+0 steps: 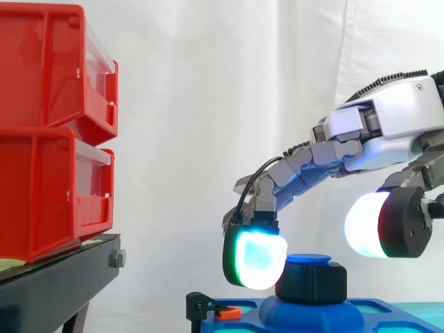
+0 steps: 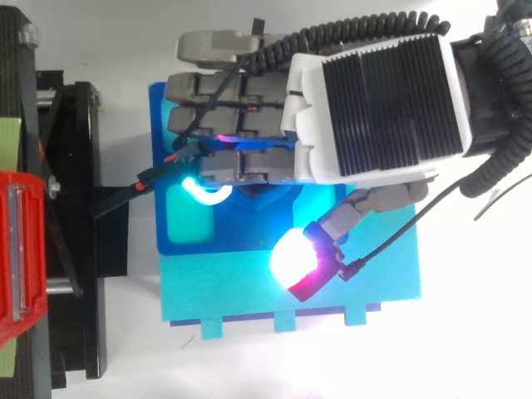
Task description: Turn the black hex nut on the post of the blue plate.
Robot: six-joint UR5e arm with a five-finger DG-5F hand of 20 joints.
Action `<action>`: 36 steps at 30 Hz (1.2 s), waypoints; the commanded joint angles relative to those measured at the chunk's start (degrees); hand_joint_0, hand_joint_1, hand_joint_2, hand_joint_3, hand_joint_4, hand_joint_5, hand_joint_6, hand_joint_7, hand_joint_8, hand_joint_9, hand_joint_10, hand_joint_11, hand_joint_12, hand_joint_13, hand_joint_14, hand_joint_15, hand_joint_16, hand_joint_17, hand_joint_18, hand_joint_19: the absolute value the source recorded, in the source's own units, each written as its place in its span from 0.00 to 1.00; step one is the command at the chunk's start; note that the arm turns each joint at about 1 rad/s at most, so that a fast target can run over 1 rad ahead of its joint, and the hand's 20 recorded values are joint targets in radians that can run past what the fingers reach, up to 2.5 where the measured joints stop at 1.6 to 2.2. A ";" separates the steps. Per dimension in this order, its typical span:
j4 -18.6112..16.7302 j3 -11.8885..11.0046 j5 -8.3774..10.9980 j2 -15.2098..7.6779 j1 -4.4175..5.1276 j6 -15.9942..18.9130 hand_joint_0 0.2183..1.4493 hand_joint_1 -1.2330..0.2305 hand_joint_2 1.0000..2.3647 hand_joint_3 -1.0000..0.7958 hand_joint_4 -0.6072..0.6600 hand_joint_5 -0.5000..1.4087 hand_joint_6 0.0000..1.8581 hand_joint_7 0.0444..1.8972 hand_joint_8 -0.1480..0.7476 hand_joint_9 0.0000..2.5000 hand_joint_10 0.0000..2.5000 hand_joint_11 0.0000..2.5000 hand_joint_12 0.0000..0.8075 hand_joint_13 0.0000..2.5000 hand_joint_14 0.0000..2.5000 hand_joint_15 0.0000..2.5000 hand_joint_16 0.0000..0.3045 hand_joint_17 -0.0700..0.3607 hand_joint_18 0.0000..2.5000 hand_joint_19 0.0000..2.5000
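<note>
a: how is the hand set?
b: wide open, holding nothing. the fingers reach towards the view's left with a soft bend and droop at their ends. the thumb is splayed well off to the other side.
a: does anything touch the nut?
b: one fingertip hangs at the nut's left flank and overlaps its edge in the side view. i cannot tell whether it touches or is just in front. the thumb's pad floats higher than the nut and apart from it, to its right.
a: and the nut itself?
b: it sits on the post, whose round blue top shows just above it. the post rises from a rounded hump in the plate. from above, the fingers cover both.
a: materials?
b: the nut is matte black and chunky, with flat faces and rounded corners. the plate is glossy dark blue plastic with a shallow turquoise recess. it lies on a paler turquoise slab with small tabs along one edge. the pads are thick, smooth and bulbous, glowing white-cyan in black shells. the thumb's pad shows magenta-red on one side from above. the hand's back is white casing with a black ribbed panel.
a: around it?
b: an orange-tipped black clip sits at the plate's left edge. glossy red bins are stacked on a black stand, with a white curtain behind.
</note>
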State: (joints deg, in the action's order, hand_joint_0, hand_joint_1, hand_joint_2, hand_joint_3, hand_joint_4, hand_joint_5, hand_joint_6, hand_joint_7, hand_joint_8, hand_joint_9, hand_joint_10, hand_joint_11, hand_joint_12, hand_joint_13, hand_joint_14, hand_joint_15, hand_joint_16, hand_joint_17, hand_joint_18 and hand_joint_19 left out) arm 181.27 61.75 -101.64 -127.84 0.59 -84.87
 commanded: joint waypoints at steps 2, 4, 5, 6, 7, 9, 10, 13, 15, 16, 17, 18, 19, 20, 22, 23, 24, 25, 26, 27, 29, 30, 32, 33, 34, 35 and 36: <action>-0.12 0.03 -0.57 0.05 -0.33 -0.03 0.22 0.57 0.00 0.28 0.68 0.17 0.27 0.46 0.50 0.16 0.00 0.00 0.48 0.05 0.00 0.00 0.16 0.42 0.00 0.07; -0.12 0.03 -0.92 0.05 -0.59 -0.12 0.22 0.57 0.00 0.28 0.68 0.17 0.27 0.46 0.50 0.15 0.00 0.00 0.48 0.05 0.00 0.00 0.16 0.42 0.00 0.07; -0.12 0.03 -1.36 -0.04 -0.77 -0.21 0.22 0.57 0.00 0.28 0.68 0.17 0.27 0.46 0.50 0.16 0.00 0.00 0.48 0.05 0.00 0.00 0.16 0.41 0.00 0.07; -0.12 0.03 -1.45 -0.04 -0.77 -0.21 0.22 0.57 0.00 0.28 0.68 0.17 0.27 0.46 0.50 0.16 0.00 0.00 0.48 0.05 0.00 0.00 0.16 0.42 0.00 0.07; -0.12 0.03 -1.72 -0.04 -0.94 -0.30 0.22 0.57 0.00 0.28 0.68 0.17 0.27 0.46 0.50 0.16 0.00 0.00 0.48 0.05 0.00 0.00 0.16 0.42 0.00 0.07; -0.21 0.03 -1.89 -0.04 -1.21 -0.47 0.22 0.57 0.00 0.28 0.68 0.17 0.27 0.46 0.50 0.16 0.00 0.00 0.47 0.05 0.00 0.00 0.16 0.42 0.00 0.07; -0.30 0.03 -2.24 -0.04 -1.29 -0.65 0.22 0.57 0.00 0.28 0.68 0.17 0.27 0.46 0.50 0.16 0.00 0.00 0.47 0.05 0.00 0.00 0.16 0.42 0.00 0.07; -0.30 0.03 -2.68 0.05 -1.65 -0.82 0.22 0.57 0.00 0.28 0.68 0.17 0.27 0.46 0.50 0.16 0.00 0.00 0.47 0.05 0.00 0.00 0.16 0.42 0.00 0.07; -0.39 0.03 -2.86 -0.04 -1.73 -0.82 0.22 0.57 0.00 0.28 0.68 0.17 0.27 0.46 0.50 0.16 0.00 0.00 0.47 0.05 0.00 0.00 0.16 0.42 0.00 0.07; -0.39 0.03 -2.95 0.05 -1.82 -0.82 0.22 0.57 0.00 0.28 0.68 0.17 0.27 0.46 0.50 0.16 0.00 0.00 0.47 0.05 0.00 0.00 0.16 0.42 0.00 0.07; -0.39 0.03 -3.12 -0.04 -1.91 -0.82 0.22 0.57 0.00 0.28 0.68 0.17 0.27 0.46 0.50 0.16 0.00 0.00 0.47 0.05 0.00 0.00 0.16 0.42 0.00 0.07; -0.39 0.03 -3.30 -0.04 -2.00 -0.82 0.22 0.57 0.00 0.28 0.68 0.17 0.27 0.46 0.50 0.16 0.00 0.00 0.47 0.05 0.00 0.00 0.16 0.42 0.00 0.07; -0.39 0.03 -3.47 -0.04 -2.17 -0.91 0.22 0.57 0.00 0.28 0.68 0.17 0.27 0.46 0.50 0.16 0.00 0.00 0.47 0.05 0.00 0.00 0.16 0.42 0.00 0.07; -0.47 0.03 -3.56 -0.04 -2.17 -0.91 0.22 0.57 0.00 0.28 0.68 0.17 0.27 0.46 0.50 0.16 0.00 0.00 0.47 0.05 0.00 0.00 0.16 0.42 0.00 0.07; -0.47 0.03 -3.82 -0.04 -2.35 -0.91 0.22 0.57 0.00 0.28 0.68 0.17 0.27 0.46 0.50 0.15 0.00 0.00 0.47 0.05 0.00 0.00 0.16 0.42 0.00 0.07; -0.47 0.03 -3.91 0.05 -2.44 -0.91 0.22 0.57 0.00 0.28 0.68 0.17 0.27 0.46 0.50 0.15 0.00 0.00 0.47 0.05 0.00 0.00 0.16 0.42 0.00 0.07; -0.47 0.03 -4.09 0.05 -2.52 -0.91 0.22 0.57 0.00 0.28 0.68 0.17 0.27 0.46 0.50 0.16 0.00 0.00 0.47 0.05 0.00 0.00 0.16 0.42 0.00 0.07; -0.47 0.03 -4.35 0.05 -2.70 -1.00 0.22 0.57 0.00 0.28 0.68 0.17 0.27 0.46 0.50 0.15 0.00 0.00 0.47 0.05 0.00 0.00 0.16 0.42 0.00 0.07; -0.47 0.03 -4.44 -0.04 -2.79 -1.00 0.22 0.57 0.00 0.28 0.68 0.17 0.27 0.46 0.50 0.15 0.00 0.00 0.47 0.05 0.00 0.00 0.16 0.42 0.00 0.07; -0.47 0.03 -4.62 0.05 -2.79 -1.00 0.22 0.57 0.00 0.28 0.68 0.17 0.27 0.46 0.50 0.15 0.00 0.00 0.48 0.05 0.00 0.00 0.16 0.42 0.00 0.07; -0.21 0.03 -6.02 0.05 -3.49 -1.09 0.22 0.57 0.00 0.28 0.68 0.17 0.27 0.46 0.50 0.15 0.00 0.00 0.48 0.05 0.00 0.00 0.16 0.41 0.00 0.07; -0.21 0.03 -6.29 0.05 -3.67 -1.09 0.22 0.56 0.00 0.28 0.68 0.17 0.27 0.46 0.50 0.16 0.00 0.00 0.48 0.06 0.00 0.00 0.16 0.42 0.00 0.06; -0.12 0.03 -6.64 0.05 -3.93 -1.09 0.22 0.56 0.00 0.28 0.68 0.17 0.27 0.46 0.50 0.16 0.00 0.00 0.48 0.06 0.00 0.00 0.16 0.42 0.00 0.06; -0.12 0.03 -6.72 0.05 -3.93 -1.09 0.22 0.57 0.00 0.28 0.68 0.17 0.27 0.46 0.50 0.15 0.00 0.00 0.48 0.05 0.00 0.00 0.16 0.42 0.00 0.07; -0.12 0.03 -6.90 -0.04 -4.11 -1.09 0.22 0.57 0.00 0.28 0.69 0.17 0.27 0.46 0.50 0.15 0.00 0.00 0.48 0.05 0.00 0.00 0.16 0.42 0.00 0.07; -0.12 0.03 -6.90 -0.04 -4.11 -1.09 0.22 0.56 0.00 0.28 0.68 0.17 0.27 0.46 0.50 0.16 0.00 0.00 0.48 0.06 0.00 0.00 0.16 0.42 0.00 0.06; -0.12 0.03 -6.99 0.05 -4.19 -1.09 0.22 0.57 0.00 0.28 0.68 0.17 0.27 0.46 0.50 0.15 0.00 0.00 0.48 0.05 0.00 0.00 0.16 0.42 0.00 0.07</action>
State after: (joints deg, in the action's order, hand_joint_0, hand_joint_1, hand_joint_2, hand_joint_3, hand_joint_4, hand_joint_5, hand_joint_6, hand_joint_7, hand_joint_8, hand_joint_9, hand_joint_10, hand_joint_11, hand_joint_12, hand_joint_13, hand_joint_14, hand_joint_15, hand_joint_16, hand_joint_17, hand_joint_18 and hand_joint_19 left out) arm 181.11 61.79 -108.26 -127.82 -3.34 -85.95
